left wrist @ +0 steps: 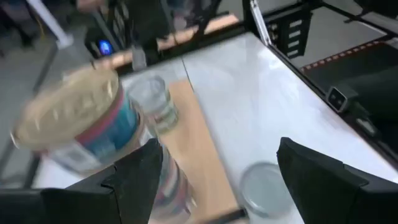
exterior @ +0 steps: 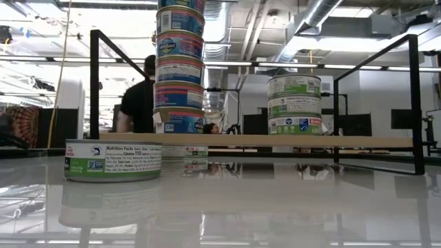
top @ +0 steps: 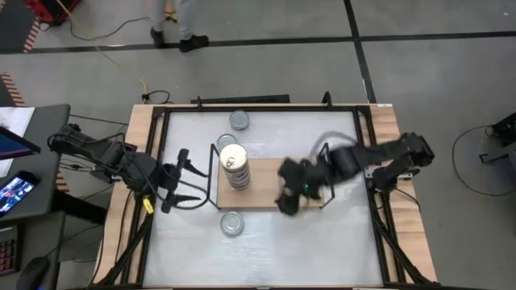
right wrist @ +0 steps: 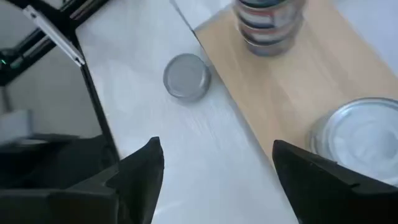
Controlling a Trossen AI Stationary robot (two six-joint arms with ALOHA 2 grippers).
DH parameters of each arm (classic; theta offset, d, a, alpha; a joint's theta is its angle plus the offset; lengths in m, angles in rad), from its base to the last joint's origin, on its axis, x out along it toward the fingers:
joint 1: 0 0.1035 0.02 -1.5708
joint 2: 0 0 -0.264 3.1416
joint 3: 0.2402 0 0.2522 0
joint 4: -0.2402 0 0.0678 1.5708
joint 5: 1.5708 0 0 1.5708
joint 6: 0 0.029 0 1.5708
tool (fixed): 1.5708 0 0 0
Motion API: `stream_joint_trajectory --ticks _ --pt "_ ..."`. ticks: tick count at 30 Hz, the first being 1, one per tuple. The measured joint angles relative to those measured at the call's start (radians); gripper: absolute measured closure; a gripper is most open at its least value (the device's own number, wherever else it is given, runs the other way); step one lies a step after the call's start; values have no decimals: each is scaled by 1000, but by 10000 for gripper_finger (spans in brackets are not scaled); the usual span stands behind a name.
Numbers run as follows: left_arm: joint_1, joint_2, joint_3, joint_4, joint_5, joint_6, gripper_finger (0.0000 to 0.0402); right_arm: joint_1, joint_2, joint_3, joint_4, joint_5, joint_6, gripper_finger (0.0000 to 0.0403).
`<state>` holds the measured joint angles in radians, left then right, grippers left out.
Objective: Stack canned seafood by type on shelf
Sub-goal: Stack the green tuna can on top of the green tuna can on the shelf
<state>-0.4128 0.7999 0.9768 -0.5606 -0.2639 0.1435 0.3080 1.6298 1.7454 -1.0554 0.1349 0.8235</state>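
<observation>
On the shelf [top: 262,197], a tall tin stack [top: 235,169] stands between the empty, parted left tool [top: 179,181] and right tool [top: 288,201].

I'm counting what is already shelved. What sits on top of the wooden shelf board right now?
On the shelf stand two stacks: a tall stack of blue-labelled tins with a gold lid on top, and a shorter stack of green-labelled tins. The tall stack's top runs out of the low view.

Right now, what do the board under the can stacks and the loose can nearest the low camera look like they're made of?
The shelf board looks like light wood or wood-look laminate, matte, with faint grain lines. The loose can seems to be metal wrapped in a printed paper label, white and green with nutrition text; its lid shows dull silver-grey from above. Its mirror image on the white tabletop suggests a glossy surface there.
</observation>
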Motion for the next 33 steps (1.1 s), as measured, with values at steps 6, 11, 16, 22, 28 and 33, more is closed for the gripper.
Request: stream_joint_trajectory --ticks 6,11,16,22,28,33 --pt "-61 16 0 -31 -94 -81 100 266 89 1 101 430 -57 81" --pt "-131 53 0 -18 -263 -106 100 375 210 0 172 626 -105 81" --pt "-201 81 0 -18 -304 -196 100 393 336 0 266 626 -96 81" --pt "-357 129 0 -17 -447 -220 100 386 469 0 389 626 -214 87" --pt "-386 164 0 -94 -452 -403 100 363 519 0 532 626 -231 105" --pt "-416 211 0 -105 -446 -456 100 364 534 0 665 650 -265 112"
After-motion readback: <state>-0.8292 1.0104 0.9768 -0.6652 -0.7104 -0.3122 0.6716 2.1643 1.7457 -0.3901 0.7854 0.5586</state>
